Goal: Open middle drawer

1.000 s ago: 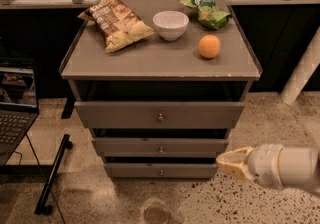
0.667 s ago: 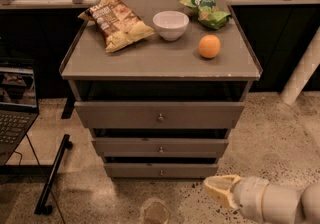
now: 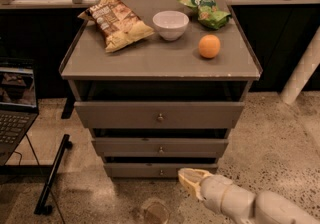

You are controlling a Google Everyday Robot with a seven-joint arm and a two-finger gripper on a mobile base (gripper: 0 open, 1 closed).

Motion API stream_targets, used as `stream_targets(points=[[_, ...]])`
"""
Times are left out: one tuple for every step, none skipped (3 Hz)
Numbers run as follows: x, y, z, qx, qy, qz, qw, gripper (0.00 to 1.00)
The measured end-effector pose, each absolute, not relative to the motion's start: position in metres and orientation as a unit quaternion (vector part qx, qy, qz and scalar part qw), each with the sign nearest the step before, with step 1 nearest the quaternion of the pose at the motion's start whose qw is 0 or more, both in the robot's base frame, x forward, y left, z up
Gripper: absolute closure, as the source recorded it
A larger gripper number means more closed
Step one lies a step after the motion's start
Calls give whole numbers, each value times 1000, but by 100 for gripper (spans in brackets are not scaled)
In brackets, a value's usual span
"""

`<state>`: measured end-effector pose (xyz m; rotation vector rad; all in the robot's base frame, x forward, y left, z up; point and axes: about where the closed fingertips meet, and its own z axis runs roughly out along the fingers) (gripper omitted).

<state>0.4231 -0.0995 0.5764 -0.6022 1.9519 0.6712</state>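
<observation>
1. The middle drawer (image 3: 150,146) is the second of three grey fronts. Its long axis runs side to side, and we judge it closed.
2. Its knob (image 3: 161,150) sits at the centre of that front. We place everything else from this knob.
3. The gripper (image 3: 191,180) is below the knob and to its right as we view it. It is well apart from the knob and touches nothing.
4. The bottom drawer (image 3: 135,170) lies below the knob, and the gripper tip is level with it, in front of its right part, near the floor.
5. From the gripper, then, the knob lies up and to the left, and we judge it somewhat farther back.
6. The arm (image 3: 260,207) comes in from far below and right of the knob. It lies low and slopes gently up toward the tip, which points leftward at the foot of the stack.
7. The gripper is closed. We see nothing held in it.
8. The gripper has been moving down and to the left.
9. The bottom drawer's knob (image 3: 161,172) is nearer the gripper, so the wrong knob could be taken.
</observation>
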Motion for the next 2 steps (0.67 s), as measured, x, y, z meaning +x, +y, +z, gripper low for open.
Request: stream_targets(points=[[430,-101,543,-210,812,275,470,100],[430,-101,543,-210,812,275,470,100]])
